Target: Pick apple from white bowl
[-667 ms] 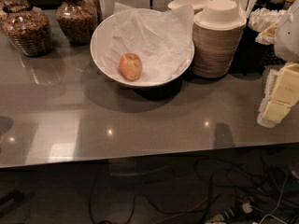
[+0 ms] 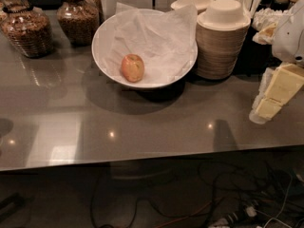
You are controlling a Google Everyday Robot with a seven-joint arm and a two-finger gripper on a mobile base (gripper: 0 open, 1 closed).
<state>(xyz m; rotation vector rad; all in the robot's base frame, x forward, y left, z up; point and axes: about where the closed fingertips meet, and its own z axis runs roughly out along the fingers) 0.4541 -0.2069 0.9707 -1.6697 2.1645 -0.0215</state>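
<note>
The apple (image 2: 132, 67), small and red-orange with yellow patches, lies in the left part of the white bowl (image 2: 103, 46). The bowl is wide, glossy and lined with crinkled white paper, and it stands at the back middle of the grey table (image 2: 142, 132). My gripper (image 2: 273, 98), cream and white, hangs at the right edge of the view, well above the table. It is well to the right of the bowl and holds nothing that I can see.
A tall stack of beige disposable bowls (image 2: 222, 39) stands right of the white bowl, between it and my gripper. Two glass jars of brown snacks (image 2: 27, 30) (image 2: 78, 15) stand at the back left. Cables (image 2: 228, 198) lie on the floor below the table's front edge.
My gripper has edged slightly left, toward the stack of bowls. The apple and the bowl have not moved.
</note>
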